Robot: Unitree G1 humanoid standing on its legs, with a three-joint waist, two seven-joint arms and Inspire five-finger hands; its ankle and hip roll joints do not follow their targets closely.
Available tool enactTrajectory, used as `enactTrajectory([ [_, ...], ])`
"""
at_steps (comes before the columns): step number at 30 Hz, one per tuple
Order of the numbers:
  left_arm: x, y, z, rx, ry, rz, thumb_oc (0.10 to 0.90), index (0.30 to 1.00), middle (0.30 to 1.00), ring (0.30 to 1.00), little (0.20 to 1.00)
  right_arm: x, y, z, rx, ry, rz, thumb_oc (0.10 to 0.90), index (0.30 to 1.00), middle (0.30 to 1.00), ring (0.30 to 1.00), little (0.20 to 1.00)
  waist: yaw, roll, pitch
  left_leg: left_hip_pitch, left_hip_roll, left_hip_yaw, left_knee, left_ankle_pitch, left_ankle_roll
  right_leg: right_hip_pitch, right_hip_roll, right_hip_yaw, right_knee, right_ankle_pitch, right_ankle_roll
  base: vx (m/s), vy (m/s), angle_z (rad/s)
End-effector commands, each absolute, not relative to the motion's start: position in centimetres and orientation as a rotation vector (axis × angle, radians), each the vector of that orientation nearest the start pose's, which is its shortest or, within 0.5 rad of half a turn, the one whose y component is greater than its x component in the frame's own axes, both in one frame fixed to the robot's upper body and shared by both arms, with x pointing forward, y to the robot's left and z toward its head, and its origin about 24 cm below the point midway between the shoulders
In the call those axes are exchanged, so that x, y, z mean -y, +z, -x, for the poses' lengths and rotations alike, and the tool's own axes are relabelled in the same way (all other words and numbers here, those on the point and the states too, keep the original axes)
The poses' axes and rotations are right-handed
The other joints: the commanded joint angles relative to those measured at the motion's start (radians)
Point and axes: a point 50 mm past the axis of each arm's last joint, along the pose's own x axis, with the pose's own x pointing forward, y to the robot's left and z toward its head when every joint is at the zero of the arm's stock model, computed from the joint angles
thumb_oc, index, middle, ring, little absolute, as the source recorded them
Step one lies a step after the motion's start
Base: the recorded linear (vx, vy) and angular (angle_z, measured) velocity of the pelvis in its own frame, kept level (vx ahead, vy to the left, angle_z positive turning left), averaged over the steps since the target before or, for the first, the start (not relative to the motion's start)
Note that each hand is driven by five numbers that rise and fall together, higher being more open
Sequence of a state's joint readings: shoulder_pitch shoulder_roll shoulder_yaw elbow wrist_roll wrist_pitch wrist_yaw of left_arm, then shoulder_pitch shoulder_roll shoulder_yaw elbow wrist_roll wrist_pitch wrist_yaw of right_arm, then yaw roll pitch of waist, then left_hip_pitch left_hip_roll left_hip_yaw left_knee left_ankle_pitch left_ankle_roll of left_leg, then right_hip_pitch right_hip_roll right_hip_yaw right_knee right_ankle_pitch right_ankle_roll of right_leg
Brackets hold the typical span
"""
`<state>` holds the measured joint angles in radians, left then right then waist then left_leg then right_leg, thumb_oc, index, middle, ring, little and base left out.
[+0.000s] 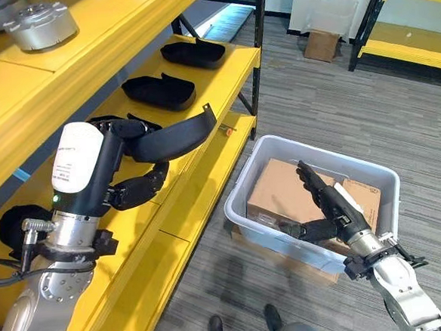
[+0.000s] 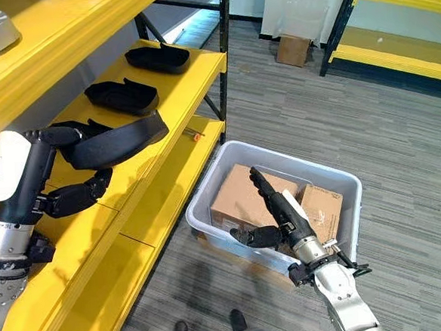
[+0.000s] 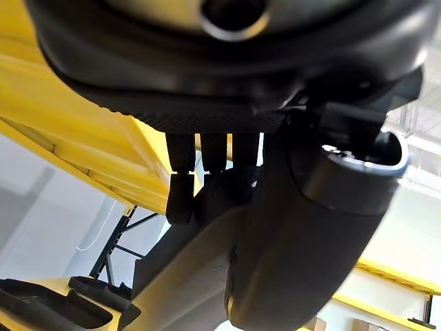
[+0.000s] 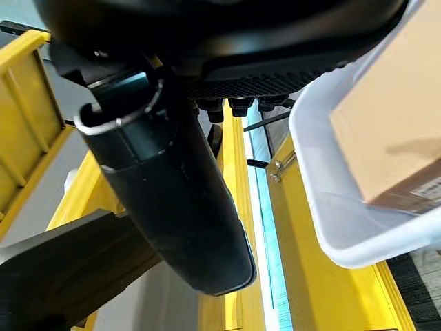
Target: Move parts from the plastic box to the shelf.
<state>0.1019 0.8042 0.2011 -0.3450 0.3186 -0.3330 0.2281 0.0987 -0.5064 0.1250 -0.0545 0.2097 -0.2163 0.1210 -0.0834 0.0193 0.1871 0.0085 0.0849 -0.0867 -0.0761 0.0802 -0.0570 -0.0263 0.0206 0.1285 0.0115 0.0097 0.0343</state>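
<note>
- Several black parts [image 1: 159, 91] [image 1: 193, 53] already lie on the yellow shelf [image 1: 226, 138], so some of the job looks done.
- The left hand [image 1: 131, 188] has its fingers curled round another black part [image 1: 166, 141], holding it over the shelf's middle level; it is not yet set down.
- The right hand [image 1: 331, 207] hovers with straight fingers, holding nothing, over the cardboard boxes [image 1: 283, 193] in the plastic box [image 1: 267, 230].
- I cannot tell whether more parts remain in there.

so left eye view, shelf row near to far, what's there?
Black part held in the left hand, curved black piece → more black parts lying on the yellow shelf → last black part at the far end.
</note>
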Motion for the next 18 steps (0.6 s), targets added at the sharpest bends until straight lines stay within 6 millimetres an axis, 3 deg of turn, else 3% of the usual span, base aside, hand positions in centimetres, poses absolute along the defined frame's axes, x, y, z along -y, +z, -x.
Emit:
enactTrajectory([
  [1, -24.2, 22.7, -20.8, 0.934, 0.191, -0.994, 0.400, 0.300, 0.300, 0.300, 0.300, 19.9, 9.8, -23.4, 0.330, 0.282, 0.236, 0.900, 1.000, 1.000, 1.000, 1.000, -0.013, -0.032, -0.113, 0.001, -0.086, 0.026, 0.018, -0.049, 0.020, 0.026, -0.038, -0.032, -0.075, 0.030, 0.046, 0.00, -0.071, 0.12],
  [8, -24.1, 21.5, -20.3, 0.884, 0.175, -0.999, 0.400, 0.300, 0.300, 0.300, 0.300, 20.0, 10.3, -23.2, 0.345, 0.287, 0.217, 0.900, 1.000, 1.000, 1.000, 1.000, -0.007, 0.001, -0.100, 0.003, -0.063, 0.009, 0.032, -0.036, -0.006, 0.062, -0.031, -0.059, -0.099, 0.008, 0.027, -0.04, -0.104, 0.12],
  [11, -23.8, 21.7, -20.5, 0.902, 0.164, -1.002, 0.400, 0.300, 0.300, 0.300, 0.300, 19.6, 11.5, -24.2, 0.390, 0.313, 0.230, 0.900, 1.000, 1.000, 1.000, 1.000, 0.009, 0.000, -0.053, -0.086, -0.100, -0.024, 0.151, -0.043, -0.024, 0.032, -0.065, -0.099, -0.096, 0.024, 0.021, -0.26, -0.058, 0.51],
  [12, -23.5, 22.3, -20.5, 0.939, 0.162, -0.995, 0.400, 0.300, 0.300, 0.300, 0.300, 19.6, 11.7, -24.7, 0.401, 0.304, 0.212, 0.900, 1.000, 1.000, 1.000, 1.000, -0.007, -0.013, -0.060, -0.065, -0.044, 0.050, 0.241, -0.076, -0.038, -0.020, -0.102, -0.130, -0.086, 0.039, 0.026, -0.28, 0.015, 0.86],
  [14, -23.2, 22.5, -20.7, 0.955, 0.161, -0.969, 0.400, 0.300, 0.300, 0.300, 0.300, 19.4, 11.6, -24.7, 0.397, 0.296, 0.216, 0.900, 1.000, 1.000, 1.000, 1.000, -0.038, 0.001, -0.083, 0.008, 0.059, 0.085, 0.245, -0.019, -0.051, -0.049, -0.109, -0.156, -0.065, 0.031, 0.022, -0.17, 0.133, 1.19],
  [15, -22.9, 22.5, -21.0, 0.969, 0.159, -0.948, 0.400, 0.300, 0.300, 0.300, 0.300, 19.6, 11.0, -24.5, 0.373, 0.279, 0.212, 0.900, 1.000, 1.000, 1.000, 1.000, -0.077, 0.029, -0.095, 0.086, 0.161, 0.103, 0.176, 0.102, -0.080, -0.088, -0.119, -0.195, -0.027, 0.014, 0.023, -0.11, 0.219, 1.33],
  [17, -22.5, 22.8, -21.1, 0.985, 0.139, -0.942, 0.400, 0.300, 0.300, 0.300, 0.300, 20.2, 10.8, -24.2, 0.364, 0.253, 0.225, 0.900, 1.000, 1.000, 1.000, 1.000, -0.102, 0.052, -0.105, 0.106, 0.212, 0.134, 0.119, 0.184, -0.115, -0.113, -0.127, -0.229, -0.010, 0.007, 0.033, -0.12, 0.232, 1.13],
  [18, -22.0, 23.4, -21.2, 1.022, 0.113, -0.927, 0.400, 0.300, 0.300, 0.300, 0.300, 20.9, 11.0, -23.9, 0.375, 0.210, 0.227, 0.900, 1.000, 1.000, 1.000, 1.000, -0.124, 0.074, -0.105, 0.104, 0.253, 0.174, 0.059, 0.249, -0.151, -0.135, -0.143, -0.264, 0.001, 0.005, 0.045, -0.10, 0.179, 1.05],
])
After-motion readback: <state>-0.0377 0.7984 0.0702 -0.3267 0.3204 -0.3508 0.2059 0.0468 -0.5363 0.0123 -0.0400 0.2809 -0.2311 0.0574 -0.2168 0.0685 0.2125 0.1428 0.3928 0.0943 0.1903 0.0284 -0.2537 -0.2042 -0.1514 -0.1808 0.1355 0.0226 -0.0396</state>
